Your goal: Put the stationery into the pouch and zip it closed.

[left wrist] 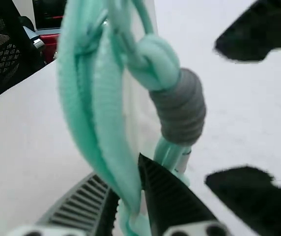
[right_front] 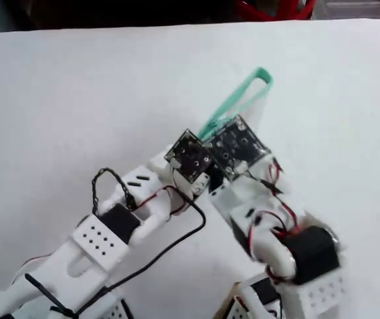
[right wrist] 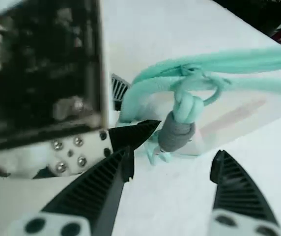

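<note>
White desk (right_front: pixel 77 86) carries both arms, which meet near its middle. The mint pouch (right_front: pixel 233 103) is there, apparently up on edge, just beyond the two wrists. The left gripper (left wrist: pixel 129 194) is pinched tight on the pouch's fabric edge. The right gripper (right wrist: pixel 174 157) is spread wide with nothing in it, its fingers on either side of the grey zip pull (right wrist: pixel 176 132).

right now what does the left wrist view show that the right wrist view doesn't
Left wrist view: the left gripper clamped on the pouch's mint zipper tape, and black mesh beyond the table. Right wrist view: the left arm's circuit board. Both: the zipper tape, the grey-wrapped zipper pull and the open right gripper.
</note>
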Tool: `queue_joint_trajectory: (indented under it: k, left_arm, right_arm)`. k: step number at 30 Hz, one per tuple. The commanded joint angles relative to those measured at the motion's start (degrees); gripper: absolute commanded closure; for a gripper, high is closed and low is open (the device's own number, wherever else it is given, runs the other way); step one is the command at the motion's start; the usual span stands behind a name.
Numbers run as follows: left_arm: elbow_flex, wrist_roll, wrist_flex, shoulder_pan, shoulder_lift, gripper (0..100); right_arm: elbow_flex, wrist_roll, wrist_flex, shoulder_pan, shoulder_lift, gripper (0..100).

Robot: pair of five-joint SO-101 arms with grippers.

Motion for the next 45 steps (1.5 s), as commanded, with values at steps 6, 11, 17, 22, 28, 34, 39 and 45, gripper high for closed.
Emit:
queue_joint_trajectory:
  k: [6,11,17,22,28,34,39,45]
  left_arm:
    - [-0.6,0.7,-1.0,-1.1,0.0,98]
    - [-0.6,0.7,-1.0,-1.1,0.0,98]
    - [-0.6,0.7,-1.0,-1.1,0.0,98]
    - [-0.6,0.6,-1.0,-1.1,0.0,98]
    - [-0.6,0.6,-1.0,-1.1,0.0,98]
    - [-0.5,0.6,-1.0,-1.1,0.0,98]
    - [0.4,0.6,-1.3,-0.8,0.0,98]
    - [0.4,0.6,-1.3,-0.9,0.0,98]
  right_arm:
    - [8.0,-0.1,-11.6,2.2,-2.3,75.1]
    - [10.0,-1.1,-16.5,2.9,-2.7,75.9]
    - [13.7,-2.2,-23.5,5.4,-2.9,99.0]
    - [8.8,-2.5,-23.6,12.8,-5.9,98.3]
    - [4.7,-2.0,-23.8,15.8,-10.0,98.0]
    - [1.9,-2.1,-26.6,16.0,-9.9,98.0]
    - [1.8,-2.0,-31.9,16.1,-7.7,98.0]
    - [1.8,-2.3,-38.6,19.9,-0.3,98.0]
